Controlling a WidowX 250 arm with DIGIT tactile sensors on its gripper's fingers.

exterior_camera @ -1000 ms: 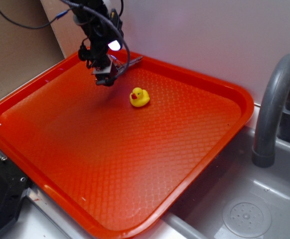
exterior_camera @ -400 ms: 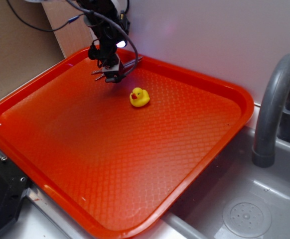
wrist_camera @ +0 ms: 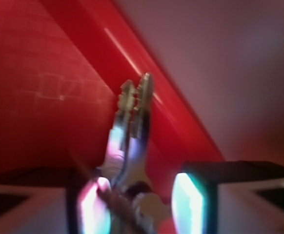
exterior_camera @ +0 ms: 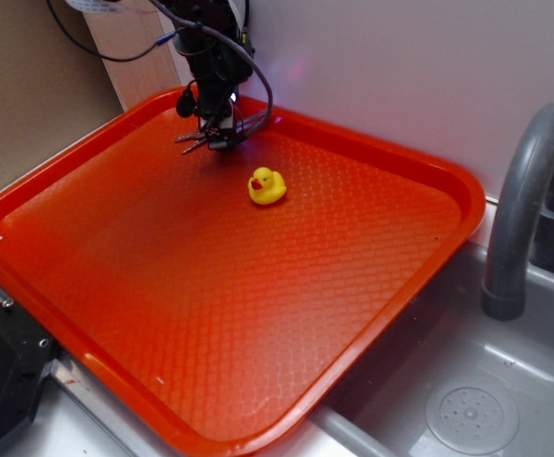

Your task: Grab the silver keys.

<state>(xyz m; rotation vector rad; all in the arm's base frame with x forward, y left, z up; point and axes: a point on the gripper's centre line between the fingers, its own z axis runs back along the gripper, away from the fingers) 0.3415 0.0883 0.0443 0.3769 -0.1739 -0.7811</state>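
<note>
Arm reaching steeply down at the far corner of the orange tray (exterior_camera: pixel 372 286); end effector (exterior_camera: pixel 218 136) with fingers apart around the silver keys (wrist_camera: pixel 132 122), lying near the tray's back rim; one key bunch, one yellow duck (exterior_camera: pixel 267 186) nearby

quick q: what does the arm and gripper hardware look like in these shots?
Black arm with black cables looped alongside; a small white light glows near its lower end. The gripper has two dark, blocky fingers whose inner pads show pale, glossy and tinted green-pink. No markings legible.
</note>
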